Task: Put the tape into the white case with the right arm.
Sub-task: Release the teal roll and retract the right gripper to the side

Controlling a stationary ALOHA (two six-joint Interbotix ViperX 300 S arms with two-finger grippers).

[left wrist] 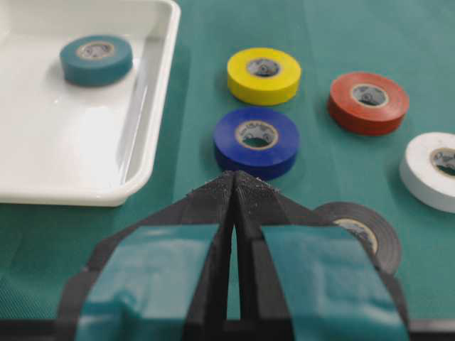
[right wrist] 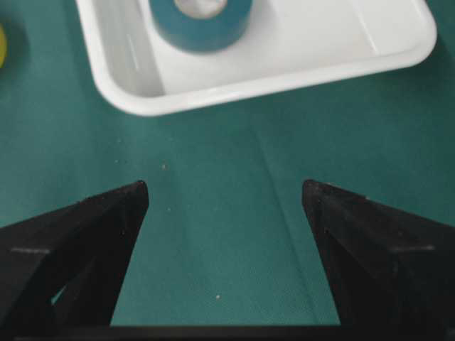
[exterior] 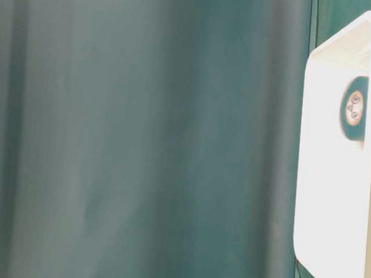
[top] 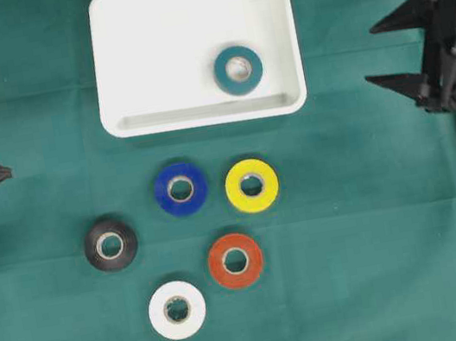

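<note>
The white case (top: 134, 28) looks like smooth, glossy plastic that catches the light. The green cloth (top: 377, 224) over the table is matt and finely woven. The blue tape (left wrist: 257, 141) has a slight sheen. The left gripper (left wrist: 234, 186) has rough, grainy black fingertips and teal patches.

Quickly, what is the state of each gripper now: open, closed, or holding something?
Left gripper: closed, holding nothing.
Right gripper: open, holding nothing.
</note>
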